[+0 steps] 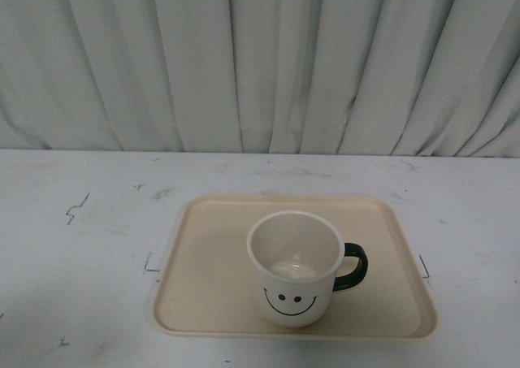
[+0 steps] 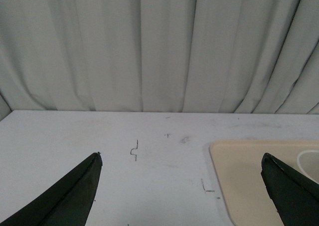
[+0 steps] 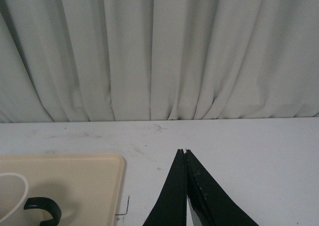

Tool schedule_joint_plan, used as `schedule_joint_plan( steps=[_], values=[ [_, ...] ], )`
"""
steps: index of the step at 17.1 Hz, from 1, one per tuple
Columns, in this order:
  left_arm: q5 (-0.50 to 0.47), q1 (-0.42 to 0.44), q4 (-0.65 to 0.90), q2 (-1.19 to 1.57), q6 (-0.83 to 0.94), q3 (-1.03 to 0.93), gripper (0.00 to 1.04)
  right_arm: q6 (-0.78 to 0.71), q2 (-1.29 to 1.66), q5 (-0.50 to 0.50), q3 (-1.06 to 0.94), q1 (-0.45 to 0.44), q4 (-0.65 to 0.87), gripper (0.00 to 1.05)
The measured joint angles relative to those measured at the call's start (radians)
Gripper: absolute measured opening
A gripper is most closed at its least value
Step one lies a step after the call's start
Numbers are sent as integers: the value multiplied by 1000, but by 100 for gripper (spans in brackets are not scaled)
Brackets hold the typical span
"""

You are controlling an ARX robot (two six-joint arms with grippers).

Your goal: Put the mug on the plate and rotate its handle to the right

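Mug upright on the plate, toward the near edge, smiley face to the front. Handle sticking out to the right. Neither arm seen from the front. Left gripper spread wide over the table, holding nothing, tips in full view. Right gripper pinched closed, holding nothing, beside the plate; only mug rim and handle showing there.

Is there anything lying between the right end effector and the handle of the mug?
No object. In the right wrist view, only the plate's rim and bare table separate the shut right end effector from the handle.
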Motion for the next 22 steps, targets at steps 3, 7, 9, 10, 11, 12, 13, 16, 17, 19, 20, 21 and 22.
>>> schedule_joint_plan(
  steps=[3, 7, 9, 10, 11, 12, 13, 16, 17, 19, 20, 21, 22],
  values=[
    [0, 0, 0, 0, 0, 0, 98, 0, -43, 0, -9, 0, -41, 2],
    [0, 0, 0, 0, 0, 0, 98, 0, -285, -1, -31, 4, -255, 2],
    [0, 0, 0, 0, 0, 0, 98, 0, -508, -1, -32, 4, -462, 2],
    [0, 0, 0, 0, 0, 0, 98, 0, -528, -1, -32, 4, -483, 2],
    [0, 0, 0, 0, 0, 0, 98, 0, -548, -1, -32, 4, -507, 2],
    [0, 0, 0, 0, 0, 0, 98, 0, -567, -1, -32, 4, -522, 2],
    [0, 0, 0, 0, 0, 0, 98, 0, -587, -1, -32, 4, -542, 2],
    [0, 0, 0, 0, 0, 0, 98, 0, -635, -1, -32, 4, -590, 2],
    [0, 0, 0, 0, 0, 0, 98, 0, -652, -1, -32, 4, -609, 2],
    [0, 0, 0, 0, 0, 0, 98, 0, -712, -1, -32, 4, -675, 2],
    [0, 0, 0, 0, 0, 0, 98, 0, -801, -4, -32, 4, -813, 2],
    [-2, 0, 0, 0, 0, 0, 98, 0, -857, -4, -32, 4, -840, 2],
    [0, 0, 0, 0, 0, 0, 98, 0, -871, -4, -31, 4, -818, 2]
  ],
)
